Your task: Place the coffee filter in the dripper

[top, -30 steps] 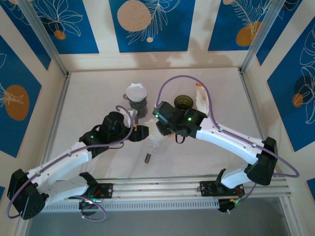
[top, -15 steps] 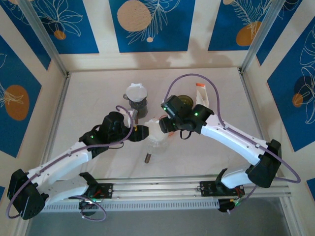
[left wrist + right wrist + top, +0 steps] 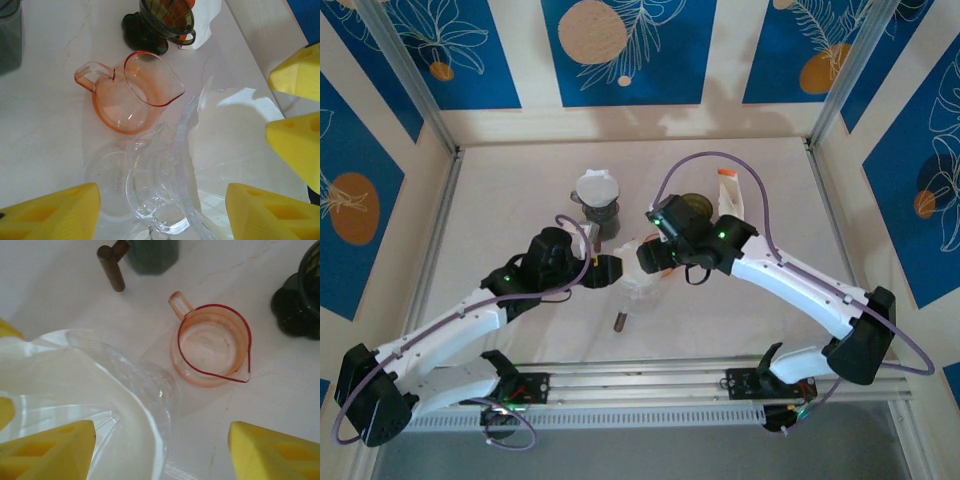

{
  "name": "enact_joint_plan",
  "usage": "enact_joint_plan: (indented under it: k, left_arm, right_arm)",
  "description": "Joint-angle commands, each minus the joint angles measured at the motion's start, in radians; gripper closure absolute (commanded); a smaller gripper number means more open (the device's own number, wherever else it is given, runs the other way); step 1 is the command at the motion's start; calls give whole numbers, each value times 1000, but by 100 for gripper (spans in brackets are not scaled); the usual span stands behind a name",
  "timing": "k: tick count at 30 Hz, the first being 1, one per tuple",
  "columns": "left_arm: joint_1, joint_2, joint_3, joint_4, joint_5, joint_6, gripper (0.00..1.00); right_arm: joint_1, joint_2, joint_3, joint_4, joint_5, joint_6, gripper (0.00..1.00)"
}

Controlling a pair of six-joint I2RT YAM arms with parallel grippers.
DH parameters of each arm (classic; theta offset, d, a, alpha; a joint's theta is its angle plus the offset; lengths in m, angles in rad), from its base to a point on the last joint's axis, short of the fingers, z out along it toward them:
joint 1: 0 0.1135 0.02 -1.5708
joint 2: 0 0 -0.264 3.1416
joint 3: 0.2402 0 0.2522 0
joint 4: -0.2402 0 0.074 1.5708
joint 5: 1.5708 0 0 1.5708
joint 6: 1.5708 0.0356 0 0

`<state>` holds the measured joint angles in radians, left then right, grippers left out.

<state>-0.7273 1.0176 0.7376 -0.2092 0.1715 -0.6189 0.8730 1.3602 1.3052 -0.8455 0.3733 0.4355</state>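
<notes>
- The right gripper (image 3: 161, 450) is hanging over the dripper (image 3: 145, 390) with its yellow pads spread wide, gripping nothing; bare table is showing beside one pad.
- The left gripper (image 3: 162, 212) is straddling the same clear glass dripper from the opposite side, pads wide apart; whether they are pressing the glass I cannot tell.
- The white coffee filter (image 3: 65, 375) is lying inside the dripper's cone.
- Just beyond, a pink glass pitcher (image 3: 212, 347) is standing upright, with a dark glass cup (image 3: 300, 295) and a grey grinder (image 3: 152, 250) behind it.
- The table (image 3: 520, 200) is showing pale cream with faint veining.
- Cream walls carrying blue panels (image 3: 620, 50) are enclosing it on three sides, aluminium posts (image 3: 405, 75) standing at the corners.
</notes>
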Motion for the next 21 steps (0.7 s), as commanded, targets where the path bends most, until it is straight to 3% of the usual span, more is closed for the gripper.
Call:
enact_joint_plan:
  k: [1,5,21]
  left_arm:
    - [12,-7,-12,16,5,10,33]
    - [12,-8,-14,17,3,11,33]
    - [12,-4,-20,22,7,10,33]
  right_arm:
    - [0,23,46,-26,-71,-4,28]
    - [-7,69,65,-66,-73,-7,20]
    - [-48,165,80,-84,-170,-42,20]
